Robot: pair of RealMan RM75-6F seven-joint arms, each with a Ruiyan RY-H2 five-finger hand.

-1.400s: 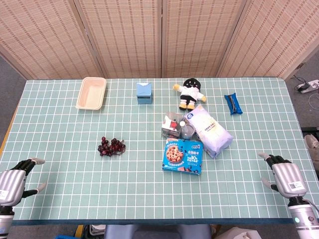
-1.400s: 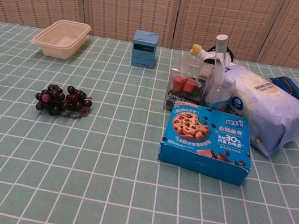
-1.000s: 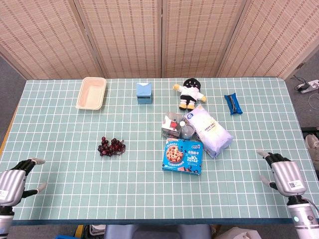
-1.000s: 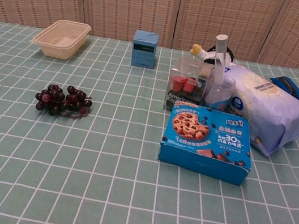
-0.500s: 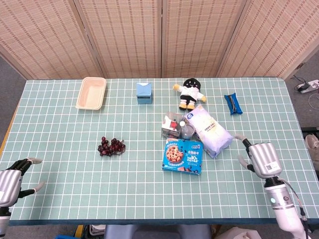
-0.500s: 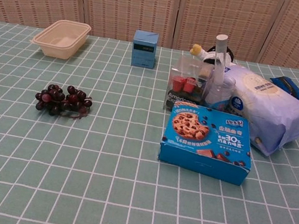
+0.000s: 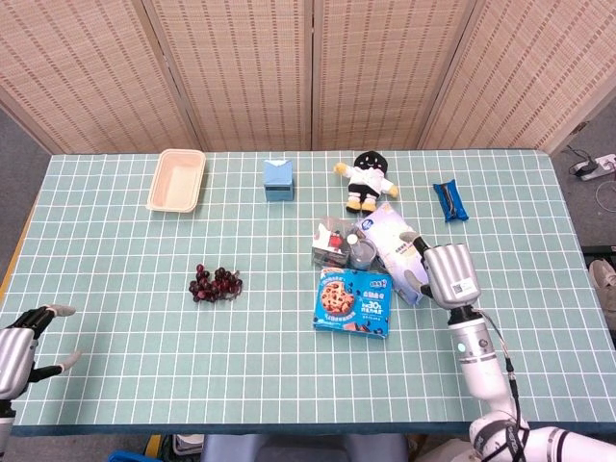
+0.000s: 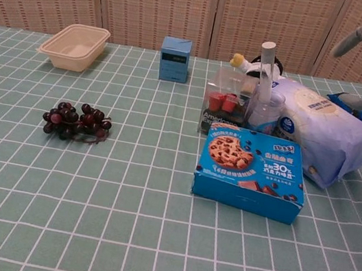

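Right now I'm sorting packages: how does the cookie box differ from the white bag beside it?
The cookie box is flat, stiff and blue; the white bag is puffy, soft and pale. The box lies nearer the front edge, the bag behind it. The right hand hovers over the bag, not the box. Both carry printed labels.

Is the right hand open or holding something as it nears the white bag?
Open: the right hand hovers over the white bag, fingers spread, holding nothing.

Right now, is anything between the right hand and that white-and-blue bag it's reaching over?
Nothing visible. The right hand hangs open directly over the near end of the white-and-blue bag. The cookie box lies to the bag's side, outside that gap.
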